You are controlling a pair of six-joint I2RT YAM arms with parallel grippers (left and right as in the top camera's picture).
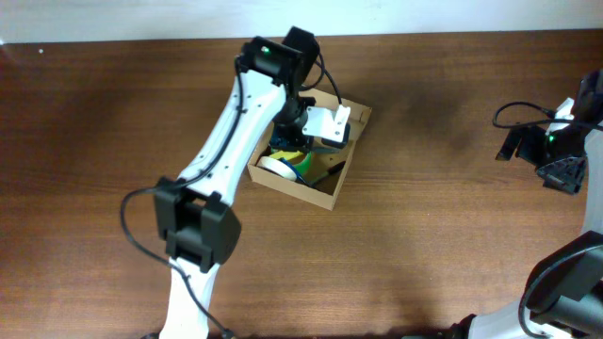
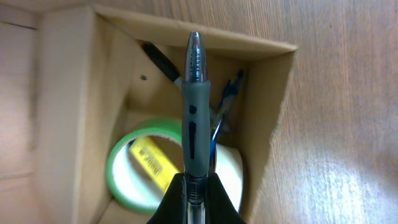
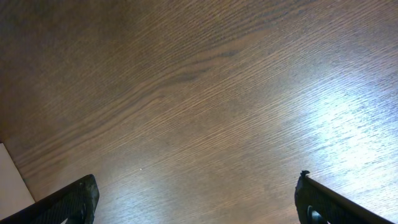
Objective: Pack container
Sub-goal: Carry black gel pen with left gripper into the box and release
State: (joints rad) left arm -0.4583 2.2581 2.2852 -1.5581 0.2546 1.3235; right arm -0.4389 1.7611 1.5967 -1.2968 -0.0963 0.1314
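- We located the container [image 1: 325, 193] on the table [image 1: 452, 245], slightly left of centre and turned at an angle, with its top open.
- In the left wrist view, the container [image 2: 62, 93] already held a green tape roll [image 2: 124, 162], a white tape roll [image 2: 231, 169] beside it, a yellow item [image 2: 152, 163] lying inside the green roll, a black marker [image 2: 163, 62] leaning toward the far corner, and a blue object [image 2: 227, 93] we could not identify.
- The left gripper [image 2: 196, 190] was clamped on a grey-grip pen [image 2: 194, 106], which it gripped near one end. The free end pointed over the opening toward the far wall.
- The overhead view placed the left gripper [image 1: 306, 132] directly above the box. The arm covered much of the interior there, so we could not tell whether the pen was touching the contents.
- The right gripper [image 3: 196, 190] had its fingers spread wide with nothing between them. It sat over bare wood at the right edge of the table [image 1: 561, 169], well apart from the box.
- We judged the step in hand to be placing the pen into the container, with several items already packed.
- The next move called for lowering the pen into the free space alongside the rolls and clear of the marker, then opening the fingers only once it was below the rim.
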